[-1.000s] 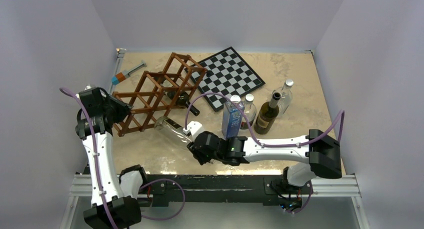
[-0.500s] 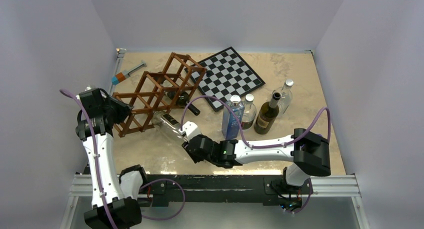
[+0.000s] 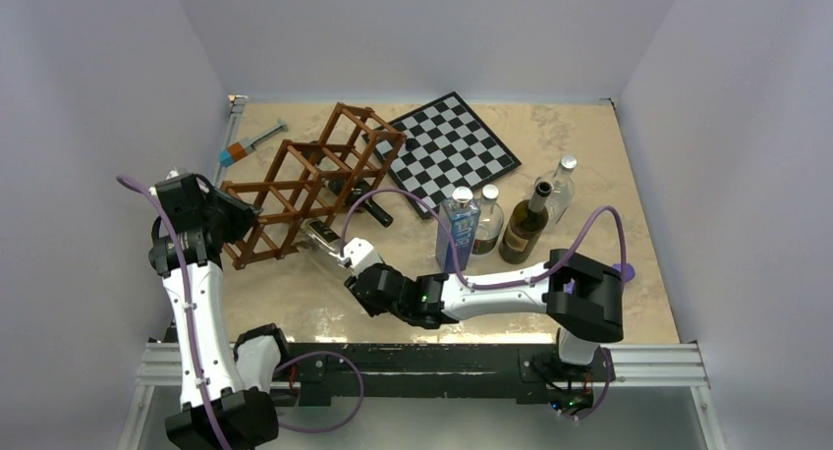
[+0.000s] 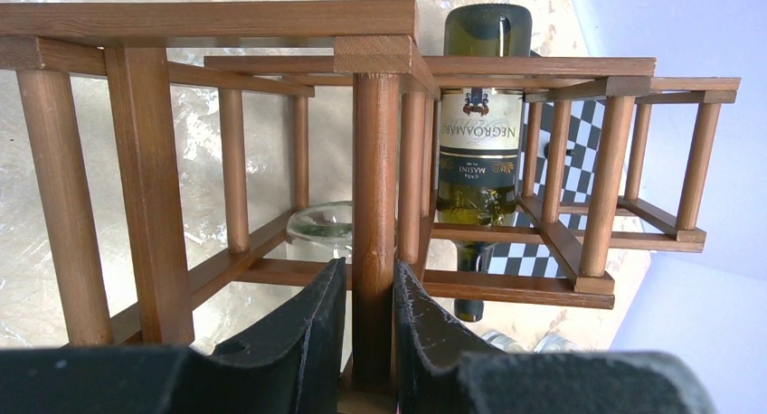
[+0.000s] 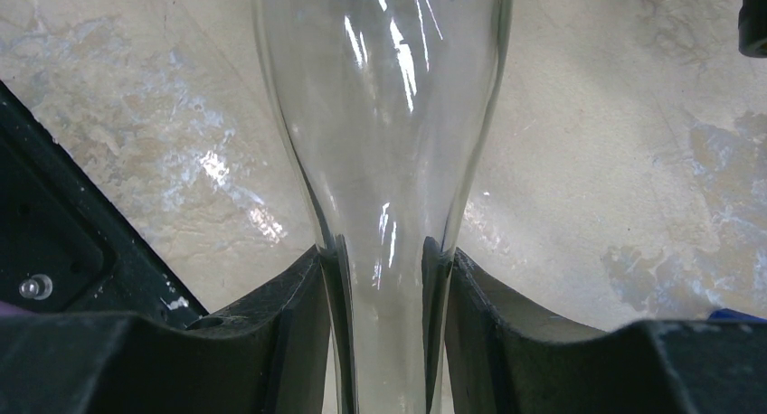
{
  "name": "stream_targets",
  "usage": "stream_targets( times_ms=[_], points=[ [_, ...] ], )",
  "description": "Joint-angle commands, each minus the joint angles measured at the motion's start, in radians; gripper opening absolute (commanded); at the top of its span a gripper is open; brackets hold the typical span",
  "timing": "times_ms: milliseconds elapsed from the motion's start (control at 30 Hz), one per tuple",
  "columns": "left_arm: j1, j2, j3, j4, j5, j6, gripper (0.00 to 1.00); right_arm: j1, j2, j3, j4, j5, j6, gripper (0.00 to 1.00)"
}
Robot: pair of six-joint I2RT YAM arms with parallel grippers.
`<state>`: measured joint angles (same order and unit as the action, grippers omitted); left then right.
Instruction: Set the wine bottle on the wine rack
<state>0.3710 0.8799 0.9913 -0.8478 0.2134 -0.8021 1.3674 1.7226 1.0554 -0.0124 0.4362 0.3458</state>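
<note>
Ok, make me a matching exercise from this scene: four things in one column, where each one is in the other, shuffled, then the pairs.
1 clear bottle
2 green bottle
3 rack
4 syringe

A at the far left corner
B lying in a rack cell
C post clamped in the left gripper
D neck gripped by the right gripper

Pairs: 1-D, 2-B, 3-C, 4-A

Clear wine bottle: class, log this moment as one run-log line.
left gripper: shut on wine rack post | right gripper: shut on clear wine bottle neck | bottle base: at rack's edge | dark bottle: already racked
</note>
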Motion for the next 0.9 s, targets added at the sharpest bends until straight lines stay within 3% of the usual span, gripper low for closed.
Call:
stream_targets(
  times_ms=[0,867],
  points=[
    [-0.004,-0.002,-0.034,-0.053,0.047,-0.012,0.00,0.002,-0.023,0.123,0.267,0.072,-0.008,0.00],
    [-0.006,-0.025,-0.078,-0.053,0.058,-0.040,0.00,-0.119,0.203,0.375,0.312,-0.041,-0.087,0.00]
  ],
)
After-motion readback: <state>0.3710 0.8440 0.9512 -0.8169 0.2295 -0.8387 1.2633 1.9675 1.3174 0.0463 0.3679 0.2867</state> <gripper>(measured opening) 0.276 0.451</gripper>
